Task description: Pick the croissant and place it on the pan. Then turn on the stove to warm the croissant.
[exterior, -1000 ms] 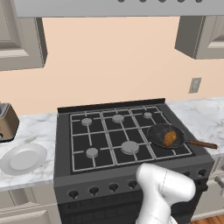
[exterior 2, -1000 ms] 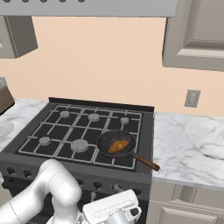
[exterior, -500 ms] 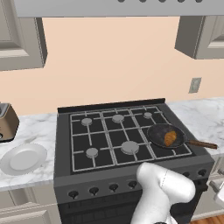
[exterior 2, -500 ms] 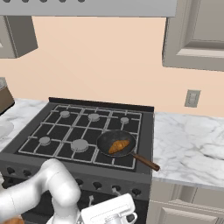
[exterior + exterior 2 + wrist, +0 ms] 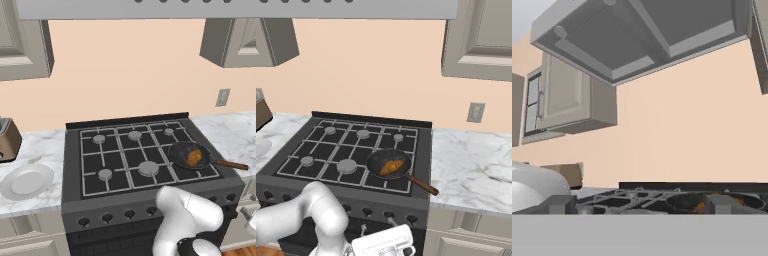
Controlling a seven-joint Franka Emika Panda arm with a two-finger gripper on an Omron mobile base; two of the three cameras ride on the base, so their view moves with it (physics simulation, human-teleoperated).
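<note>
One croissant (image 5: 194, 158) in one pan (image 5: 181, 150); stove (image 5: 125, 156), six burners; gripper (image 5: 639, 204) fingers apart, apparently empty.

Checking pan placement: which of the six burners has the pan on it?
The front-right burner: the pan with the croissant covers it; the other five burners sit bare.
</note>
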